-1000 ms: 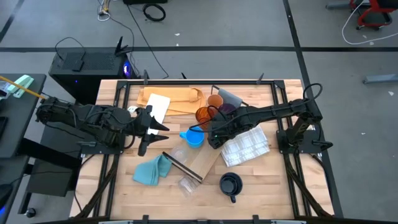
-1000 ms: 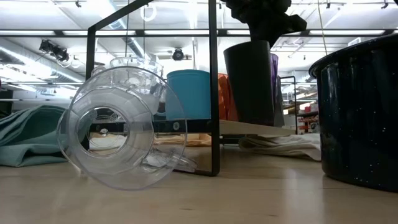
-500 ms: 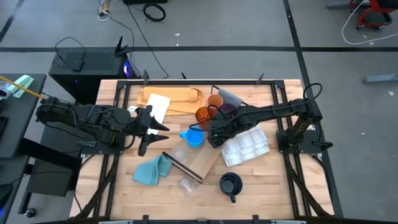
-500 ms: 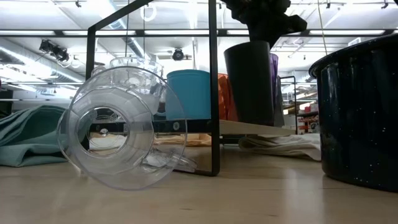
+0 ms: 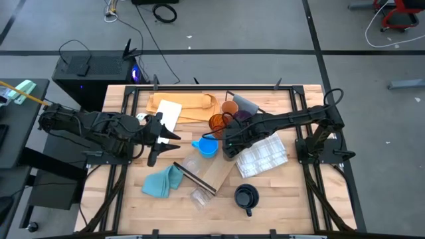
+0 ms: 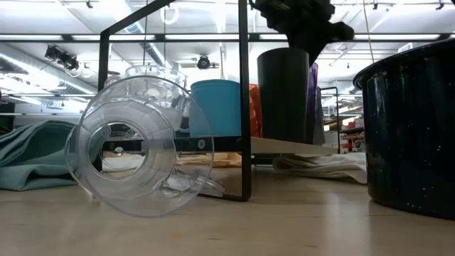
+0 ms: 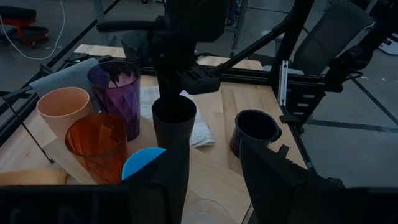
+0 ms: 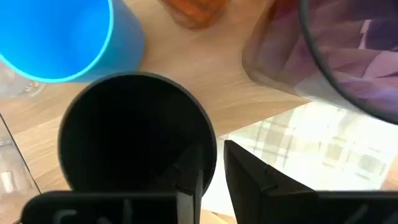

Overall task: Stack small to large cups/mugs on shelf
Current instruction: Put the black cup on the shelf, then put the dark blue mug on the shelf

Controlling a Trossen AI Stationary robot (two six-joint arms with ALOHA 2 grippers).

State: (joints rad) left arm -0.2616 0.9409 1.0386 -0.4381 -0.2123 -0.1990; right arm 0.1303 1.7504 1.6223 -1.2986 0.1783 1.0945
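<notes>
The right gripper pinches the rim of the black cup with its fingers drawn close, and compared with a moment ago the cup sits upright rather than tilted, apparently resting on the shelf beside the light blue mug, though contact is hard to confirm. That suggests placement is nearly finished. The left gripper waits, partly open and empty.

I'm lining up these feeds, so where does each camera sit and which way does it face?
High: above, straight down on the table; both arms.
Low: tabletop height, level past a tipped clear cup; right claw above.
Left wrist: forward at the black cup; own fingers.
Right wrist: down into it; own fingers.
Shared: black cup, on the shelf.
</notes>
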